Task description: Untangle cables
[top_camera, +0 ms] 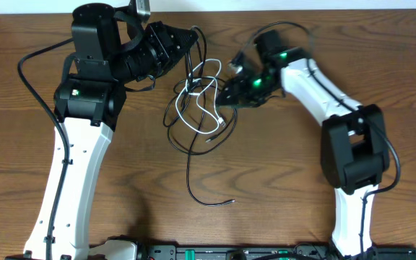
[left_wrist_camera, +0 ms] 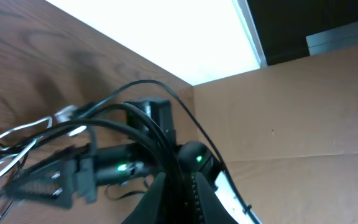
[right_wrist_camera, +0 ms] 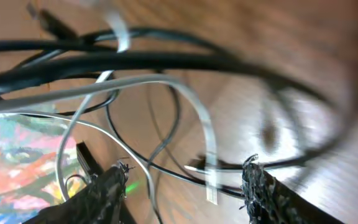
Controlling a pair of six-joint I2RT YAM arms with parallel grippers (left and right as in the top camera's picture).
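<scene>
The black cable [top_camera: 190, 162] and the white cable [top_camera: 182, 107] lie tangled in loops at mid table, with the black tail trailing toward the front. My left gripper [top_camera: 191, 36] sits at the top of the tangle. In the left wrist view its fingers [left_wrist_camera: 179, 199] are closed on a black cable [left_wrist_camera: 148, 83] that rises from between them. My right gripper [top_camera: 224, 97] is at the tangle's right edge. In the right wrist view its fingers [right_wrist_camera: 185, 177] are spread wide, with strands of the white cable [right_wrist_camera: 199, 109] and the black cable [right_wrist_camera: 166, 61] lying between them.
The wooden table [top_camera: 280, 180] ends at a pale wall along the back. Thick black arm wires hang beside both arms [top_camera: 38, 79]. A dark rail [top_camera: 215, 253] runs along the front edge. The right gripper also shows in the left wrist view [left_wrist_camera: 42, 180].
</scene>
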